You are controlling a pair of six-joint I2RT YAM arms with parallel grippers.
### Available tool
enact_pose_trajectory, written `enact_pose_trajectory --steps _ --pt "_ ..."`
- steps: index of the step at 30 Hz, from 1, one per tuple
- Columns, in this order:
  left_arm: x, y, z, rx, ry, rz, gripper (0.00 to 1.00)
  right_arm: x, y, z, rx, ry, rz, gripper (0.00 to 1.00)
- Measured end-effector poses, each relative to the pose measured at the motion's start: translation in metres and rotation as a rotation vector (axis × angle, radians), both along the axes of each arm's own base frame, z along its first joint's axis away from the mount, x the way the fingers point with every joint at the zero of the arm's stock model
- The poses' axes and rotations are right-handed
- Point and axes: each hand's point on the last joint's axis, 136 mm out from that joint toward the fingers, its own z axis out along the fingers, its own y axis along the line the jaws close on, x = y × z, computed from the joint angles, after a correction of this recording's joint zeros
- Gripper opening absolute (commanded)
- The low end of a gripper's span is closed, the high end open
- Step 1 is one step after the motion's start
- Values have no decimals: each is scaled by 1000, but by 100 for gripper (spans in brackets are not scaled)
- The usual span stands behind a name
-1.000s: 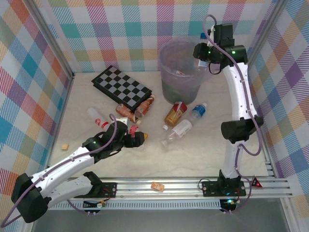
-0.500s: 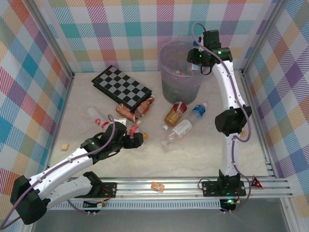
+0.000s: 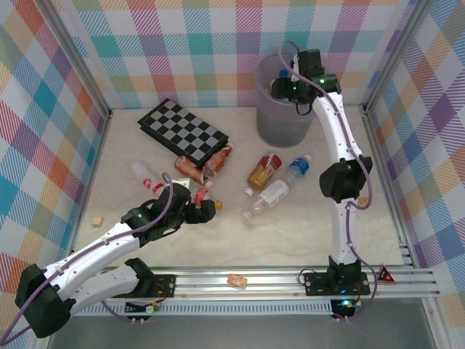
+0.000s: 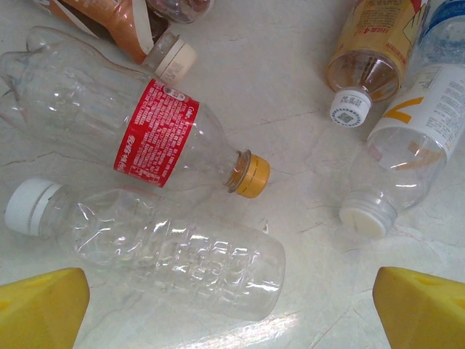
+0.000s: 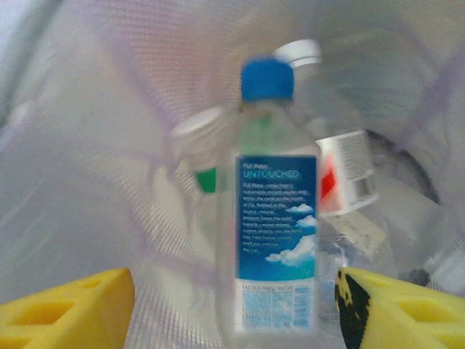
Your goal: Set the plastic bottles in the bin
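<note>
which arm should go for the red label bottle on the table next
Left: the left gripper hovers, jaws open, above the red-label bottle; the right gripper is away at the bin with a blue-capped bottle.

**Pastel plaid, pale purple and bright labels**

The bin [image 3: 280, 120] is showing translucent pale purple against walls [image 3: 182, 43] running in pastel plaid of pink, teal, yellow and lilac. The checkerboard [image 3: 183, 131] is displaying black and white squares on the cream, faintly veined table [image 3: 305, 233]. The red-labelled bottle [image 4: 152, 134] is wearing white print and a yellow-orange cap. The white-capped bottle [image 4: 160, 251] is lying clear and unlabelled. The blue-labelled bottle [image 5: 275, 240] is showing white clouds and a blue cap. Yellow fingers are tipping the left gripper [image 4: 232, 298] and the right gripper [image 5: 236, 302].
</note>
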Motion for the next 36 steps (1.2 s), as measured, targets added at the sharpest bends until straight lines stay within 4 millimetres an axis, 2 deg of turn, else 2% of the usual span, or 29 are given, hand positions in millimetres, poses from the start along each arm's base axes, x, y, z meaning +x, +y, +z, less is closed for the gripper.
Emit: enact_pose_trajectory --steps 7,14,17,20,25,28,30,32,36 --pt "-1 3 -1 11 3 6 100 5 -17 1 -11 -9 -39 77" --pt "-2 4 -2 17 8 7 100 1 -12 8 8 -14 -16 78" --pt "-2 4 -2 17 8 7 100 -9 -11 29 24 -38 -1 81" --pt "-2 4 -2 17 8 7 100 -27 -12 65 32 -96 12 86" --pt "-2 4 -2 17 8 6 100 -70 -20 132 40 -207 22 95" --pt "-2 4 -2 17 8 6 100 -101 -27 146 36 -213 15 97" --pt "-2 4 -2 16 7 7 100 -119 -32 139 26 -185 5 97" --pt "-2 4 -2 16 7 7 100 -135 -38 120 13 -138 -8 97" --pt "-2 4 -2 15 6 6 100 -163 -49 55 -13 7 -55 99"
